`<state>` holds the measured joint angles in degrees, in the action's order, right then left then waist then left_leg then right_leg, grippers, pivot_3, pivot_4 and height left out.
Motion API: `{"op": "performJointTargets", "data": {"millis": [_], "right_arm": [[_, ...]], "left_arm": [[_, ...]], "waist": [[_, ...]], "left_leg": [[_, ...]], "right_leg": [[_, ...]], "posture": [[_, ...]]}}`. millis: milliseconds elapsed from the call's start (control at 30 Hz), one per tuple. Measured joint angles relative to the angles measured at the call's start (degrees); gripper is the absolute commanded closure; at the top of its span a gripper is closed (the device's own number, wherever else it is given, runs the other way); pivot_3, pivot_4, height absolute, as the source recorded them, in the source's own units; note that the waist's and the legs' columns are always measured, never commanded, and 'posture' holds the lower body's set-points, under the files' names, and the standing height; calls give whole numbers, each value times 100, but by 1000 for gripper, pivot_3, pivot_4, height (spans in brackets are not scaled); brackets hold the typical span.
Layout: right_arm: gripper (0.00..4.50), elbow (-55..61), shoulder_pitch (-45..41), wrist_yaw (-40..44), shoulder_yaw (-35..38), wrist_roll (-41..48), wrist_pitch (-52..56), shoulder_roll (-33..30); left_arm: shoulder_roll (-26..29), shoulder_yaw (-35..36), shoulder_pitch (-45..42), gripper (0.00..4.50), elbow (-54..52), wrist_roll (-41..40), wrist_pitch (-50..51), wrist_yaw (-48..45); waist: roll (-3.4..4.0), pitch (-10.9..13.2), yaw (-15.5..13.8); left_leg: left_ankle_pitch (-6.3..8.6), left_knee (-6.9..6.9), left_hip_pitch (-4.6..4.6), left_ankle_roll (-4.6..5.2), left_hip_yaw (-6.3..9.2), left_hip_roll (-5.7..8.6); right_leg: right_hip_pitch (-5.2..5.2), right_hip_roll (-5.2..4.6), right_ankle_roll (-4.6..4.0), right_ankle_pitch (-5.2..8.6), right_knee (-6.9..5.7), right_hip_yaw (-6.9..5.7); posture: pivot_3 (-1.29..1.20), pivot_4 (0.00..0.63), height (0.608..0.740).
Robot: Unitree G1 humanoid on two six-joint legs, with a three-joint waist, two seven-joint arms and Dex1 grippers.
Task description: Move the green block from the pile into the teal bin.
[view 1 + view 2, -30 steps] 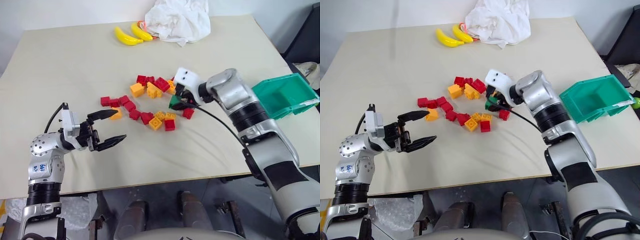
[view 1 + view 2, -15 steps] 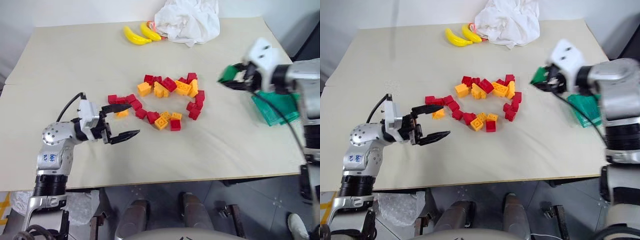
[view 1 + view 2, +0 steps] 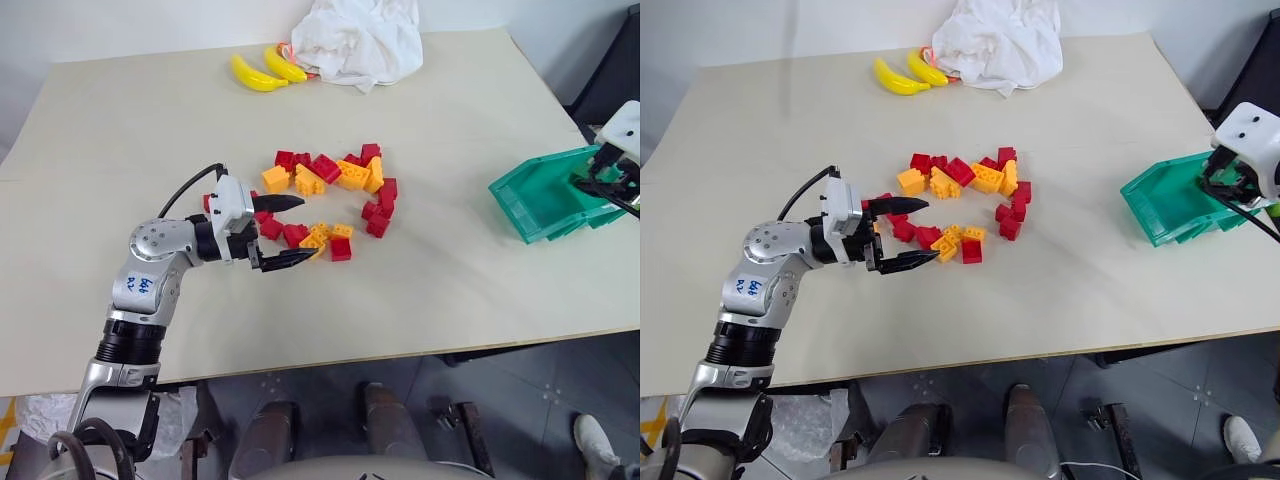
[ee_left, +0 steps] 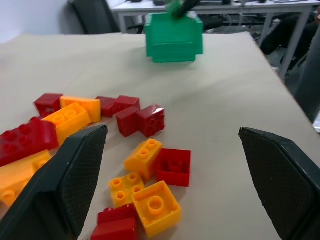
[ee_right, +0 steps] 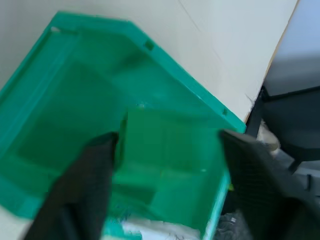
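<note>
Hovering right gripper [image 3: 1220, 185]: above the teal rectangular plastic bin [image 3: 540, 205], so a drop lands inside; clamped or released cannot be told.
Small green studded plastic brick [image 5: 170, 160]: at that gripper, over the bin.
Left gripper [image 3: 305, 228]: jaws apart, moving in over the red and orange-yellow brick pile [image 3: 330, 180].

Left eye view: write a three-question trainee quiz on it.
1. True or false: the left pincer is shut on a red brick from the pile.
2. What lies beside the white cloth at the table's far edge? A bananas; B apples; C cups.
3. Which pincer is at the bin, with the green block?
Key: 1 false, it is open and empty; 2 A; 3 the right pincer.
</note>
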<state>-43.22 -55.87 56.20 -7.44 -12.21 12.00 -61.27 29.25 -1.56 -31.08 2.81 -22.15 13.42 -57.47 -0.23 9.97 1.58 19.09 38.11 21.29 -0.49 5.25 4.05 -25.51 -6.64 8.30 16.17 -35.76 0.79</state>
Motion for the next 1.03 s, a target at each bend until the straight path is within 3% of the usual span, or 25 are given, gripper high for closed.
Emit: {"op": "performJointTargets", "data": {"millis": [200,300,367,467,600,800,1033], "right_arm": [[28,56,-158,140,29,103,-45,117],[28,792,50,515,309,585,245,294],[28,1484,374,746,486,1018,542,482],[28,3089,1587,1141,787,1988,1008,928],[28,3976,2383,1238,980,2762,1258,1358],[28,4166,3198,1312,1100,3122,954,1543],[28,3846,3412,1201,1254,3189,601,1641]], "left_arm": [[95,308,148,0,-347,-139,691,437],[116,550,312,0,-479,-341,952,586],[136,759,444,0,-524,-398,967,690],[670,1353,980,0,-559,-629,1198,635],[915,1843,1489,0,-461,-776,1168,448],[1237,2286,2190,0,-394,-1017,1115,-116],[1341,2960,2679,0,-278,-1298,1086,-224]], "waist": [[3,2,-19],[3,2,-15],[3,2,-8],[3,2,-13],[7,4,-47],[2,2,-198],[3,2,-138]], "left_leg": [[1,-1,5,1,3,-18],[1,0,4,0,6,-25],[1,2,4,-1,9,-28],[8,2,6,-13,25,-48],[9,15,9,-6,28,-32],[9,23,6,-3,39,-27],[10,14,-7,-7,34,-40]], "right_leg": [[-1,-1,3,-2,4,-2],[0,2,3,-2,7,-5],[1,3,3,-2,4,-8],[3,14,-4,-2,-12,-23],[9,0,-2,-3,-10,-24],[22,-3,-3,-3,11,-31],[26,6,-9,-4,10,-29]], "posture": [[0,150,740],[0,150,740],[0,150,740],[0,150,740],[0,150,740],[0,150,740],[0,150,740]]}}
